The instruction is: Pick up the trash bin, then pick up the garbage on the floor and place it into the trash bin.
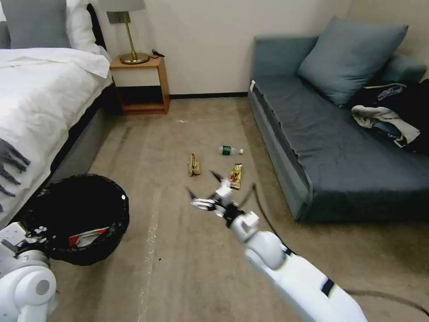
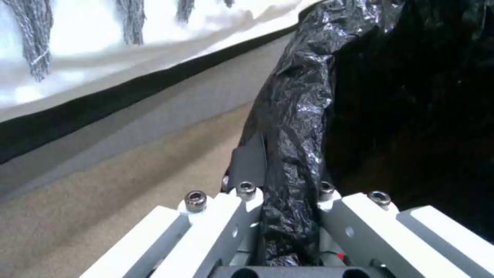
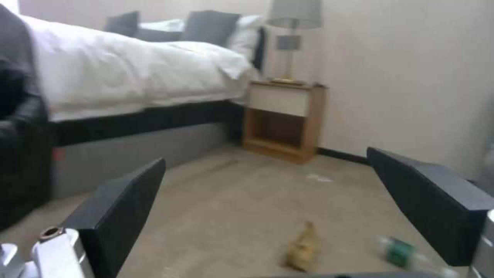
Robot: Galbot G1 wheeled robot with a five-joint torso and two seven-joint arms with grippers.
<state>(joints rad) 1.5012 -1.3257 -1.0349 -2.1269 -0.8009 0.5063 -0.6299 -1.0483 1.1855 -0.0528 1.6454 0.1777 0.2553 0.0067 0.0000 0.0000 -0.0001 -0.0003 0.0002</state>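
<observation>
The trash bin (image 1: 78,210), round and lined with a crinkly black bag (image 2: 298,116), is at the lower left beside the bed. My left gripper (image 1: 30,233) (image 2: 288,185) is shut on its near rim. A red-and-white packet (image 1: 87,237) lies inside the bin. On the carpet ahead lies the garbage: a tan crumpled paper bag (image 1: 193,164) (image 3: 303,249), a brown-yellow snack wrapper (image 1: 235,175) and a small clear bottle with a green label (image 1: 231,150) (image 3: 400,251). My right gripper (image 1: 202,183) (image 3: 265,162) hangs open above the floor, just short of the paper bag and wrapper.
A white bed (image 1: 40,103) runs along the left, with a wooden nightstand (image 1: 140,85) and lamp behind it. A grey sofa (image 1: 339,147) with a cushion and a heap of clothes (image 1: 393,114) fills the right. A dark cable (image 1: 268,219) trails on the carpet.
</observation>
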